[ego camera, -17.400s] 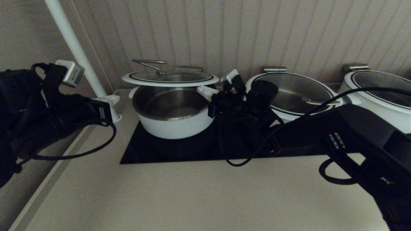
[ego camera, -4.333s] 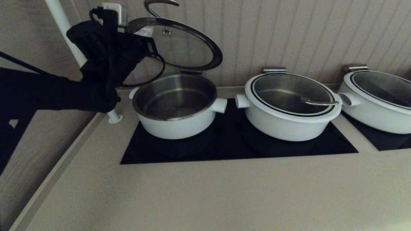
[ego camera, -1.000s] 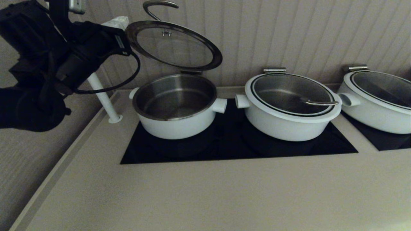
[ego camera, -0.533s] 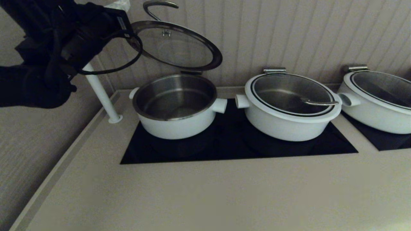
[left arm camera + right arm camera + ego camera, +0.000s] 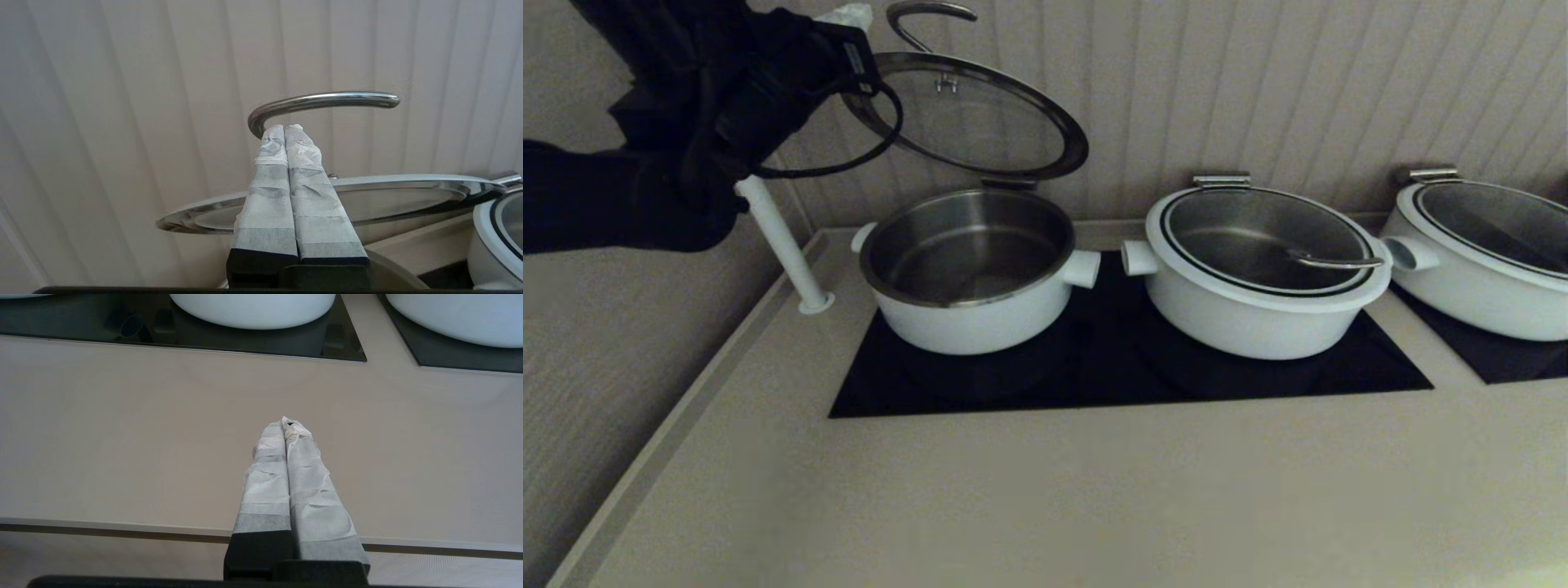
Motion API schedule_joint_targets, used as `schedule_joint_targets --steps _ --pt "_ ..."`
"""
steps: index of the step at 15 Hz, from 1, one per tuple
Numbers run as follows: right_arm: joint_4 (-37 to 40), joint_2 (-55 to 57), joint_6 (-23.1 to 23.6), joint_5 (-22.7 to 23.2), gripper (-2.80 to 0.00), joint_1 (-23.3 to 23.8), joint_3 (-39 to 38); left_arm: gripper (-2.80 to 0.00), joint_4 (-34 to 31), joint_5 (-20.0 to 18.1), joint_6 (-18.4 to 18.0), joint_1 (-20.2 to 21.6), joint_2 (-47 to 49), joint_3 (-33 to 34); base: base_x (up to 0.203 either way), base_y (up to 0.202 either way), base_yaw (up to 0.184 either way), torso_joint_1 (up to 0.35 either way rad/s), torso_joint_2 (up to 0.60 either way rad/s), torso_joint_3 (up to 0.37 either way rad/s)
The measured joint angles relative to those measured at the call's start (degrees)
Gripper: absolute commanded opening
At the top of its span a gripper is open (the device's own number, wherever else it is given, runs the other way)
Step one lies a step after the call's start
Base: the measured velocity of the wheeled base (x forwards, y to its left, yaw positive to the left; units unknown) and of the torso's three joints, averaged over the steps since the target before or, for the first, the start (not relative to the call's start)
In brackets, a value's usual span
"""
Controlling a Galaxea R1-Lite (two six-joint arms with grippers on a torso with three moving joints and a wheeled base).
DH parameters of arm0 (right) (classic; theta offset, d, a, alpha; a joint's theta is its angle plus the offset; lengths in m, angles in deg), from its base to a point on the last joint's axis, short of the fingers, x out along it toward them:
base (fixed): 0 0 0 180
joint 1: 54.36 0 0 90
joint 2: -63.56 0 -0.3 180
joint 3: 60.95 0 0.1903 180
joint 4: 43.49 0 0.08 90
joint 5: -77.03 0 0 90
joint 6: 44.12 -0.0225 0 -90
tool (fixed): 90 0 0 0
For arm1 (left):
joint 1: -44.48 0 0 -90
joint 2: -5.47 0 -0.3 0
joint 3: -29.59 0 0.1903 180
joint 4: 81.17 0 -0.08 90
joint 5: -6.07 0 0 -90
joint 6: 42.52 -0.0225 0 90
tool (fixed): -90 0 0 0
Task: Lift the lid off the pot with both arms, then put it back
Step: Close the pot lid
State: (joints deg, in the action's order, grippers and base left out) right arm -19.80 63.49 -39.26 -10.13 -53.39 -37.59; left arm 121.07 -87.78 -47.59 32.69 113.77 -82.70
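Head view: lid (image 5: 968, 114) tilted up behind open pot (image 5: 968, 273); left gripper (image 5: 285, 130) closed empty beside handle (image 5: 322, 102); right gripper (image 5: 286, 425), wrist view only, closed over counter (image 5: 122, 437).

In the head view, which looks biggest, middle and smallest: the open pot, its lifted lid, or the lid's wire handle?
1. The open pot
2. The lifted lid, only slightly smaller; its tilt makes this unsure
3. The wire handle, clearly smallest

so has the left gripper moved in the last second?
Yes. In the head view the left gripper has gone up and toward the robot's right, away from the white pole and up to the raised lid, its fingers shut.
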Motion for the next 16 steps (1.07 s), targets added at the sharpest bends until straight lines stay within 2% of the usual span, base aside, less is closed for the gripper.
schedule_joint_targets --steps 7,16 --pt "0.0 0.0 0.0 0.0 -2.8 0.0 0.0 -2.8 -1.5 -0.1 0.0 0.0 1.8 -2.1 0.0 0.0 0.0 0.0 0.0 0.0" --pt "0.0 0.0 0.0 0.0 -2.8 0.0 0.0 -2.8 -1.8 0.0 0.0 0.0 2.0 -0.1 0.0 0.0 0.0 0.0 0.0 0.0"
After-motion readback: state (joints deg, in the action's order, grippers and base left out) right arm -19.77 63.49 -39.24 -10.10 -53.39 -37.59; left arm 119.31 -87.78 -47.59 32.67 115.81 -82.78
